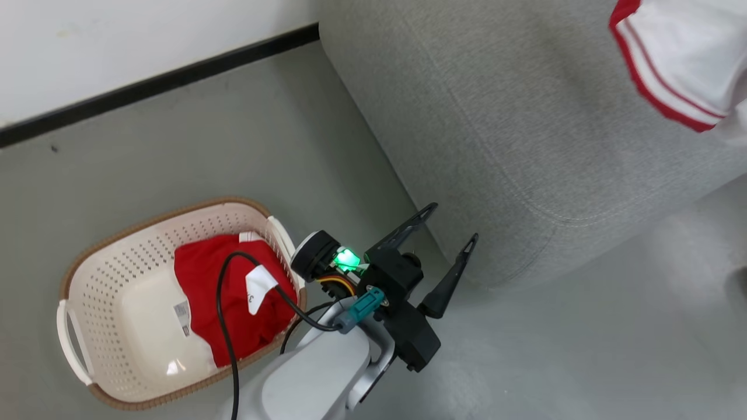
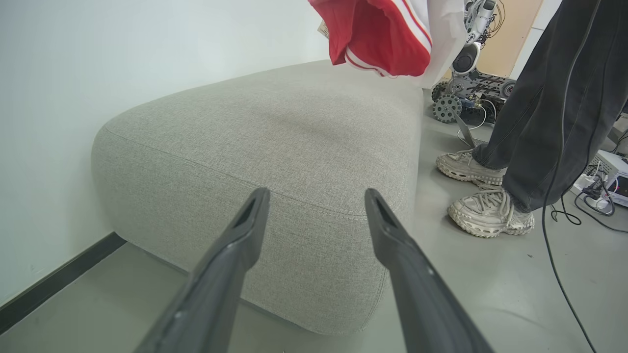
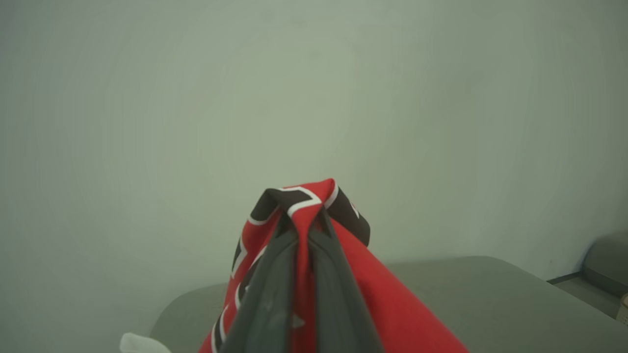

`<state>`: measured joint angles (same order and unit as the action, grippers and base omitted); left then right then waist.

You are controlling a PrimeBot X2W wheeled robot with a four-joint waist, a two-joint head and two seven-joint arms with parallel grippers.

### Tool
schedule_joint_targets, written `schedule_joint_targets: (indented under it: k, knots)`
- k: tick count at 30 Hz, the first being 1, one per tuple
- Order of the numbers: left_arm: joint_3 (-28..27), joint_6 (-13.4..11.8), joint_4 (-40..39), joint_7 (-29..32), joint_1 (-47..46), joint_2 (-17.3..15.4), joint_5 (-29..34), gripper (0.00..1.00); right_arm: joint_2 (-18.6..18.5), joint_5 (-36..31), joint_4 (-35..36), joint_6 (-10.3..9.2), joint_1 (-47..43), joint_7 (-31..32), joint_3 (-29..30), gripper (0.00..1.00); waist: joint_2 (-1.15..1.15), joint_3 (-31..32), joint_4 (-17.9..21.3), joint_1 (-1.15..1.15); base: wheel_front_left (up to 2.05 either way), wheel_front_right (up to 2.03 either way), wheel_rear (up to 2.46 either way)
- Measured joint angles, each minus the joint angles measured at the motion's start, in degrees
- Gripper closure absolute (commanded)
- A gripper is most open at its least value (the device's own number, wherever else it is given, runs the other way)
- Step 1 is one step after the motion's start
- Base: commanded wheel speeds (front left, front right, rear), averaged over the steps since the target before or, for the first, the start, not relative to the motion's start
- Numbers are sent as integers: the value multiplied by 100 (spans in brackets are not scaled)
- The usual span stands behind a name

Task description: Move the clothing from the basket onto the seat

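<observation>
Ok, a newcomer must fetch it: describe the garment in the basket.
Beside the grey seat, on the floor, stands a cream perforated basket. The shorts lie crumpled inside it: plain red, white tag, unlike the white-panelled jersey held above the seat.

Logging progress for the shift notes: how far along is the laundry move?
Done: no garment lies on the visible seat yet. In hand: the right gripper is shut on the jersey, which hangs above the seat. Left: the other red garment lies in the basket; the left gripper is open, empty.
</observation>
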<state>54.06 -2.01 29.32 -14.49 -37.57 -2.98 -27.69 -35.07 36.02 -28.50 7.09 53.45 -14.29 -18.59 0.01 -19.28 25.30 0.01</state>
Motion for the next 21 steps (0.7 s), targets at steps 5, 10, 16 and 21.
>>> schedule_joint_targets:
  k: [5,10,16,21]
  knots:
    - [270,-55,-112,0,-258,-18,-35,0,-294,166,-247,4,201,-1,242,100,0,-373,-148,0,0,0,0]
    - [410,-164,-158,0,-628,-18,-57,0,-567,207,-332,4,538,-42,387,100,0,-751,-322,0,0,0,0]
    - [617,-257,-156,0,-866,-30,-104,0,-725,211,-474,5,1150,-42,378,100,0,-1197,-539,1,0,0,0]
    - [781,-312,-158,0,-1028,-33,-143,0,-1069,211,-700,5,1569,-42,449,100,0,-1545,-724,1,0,0,0]
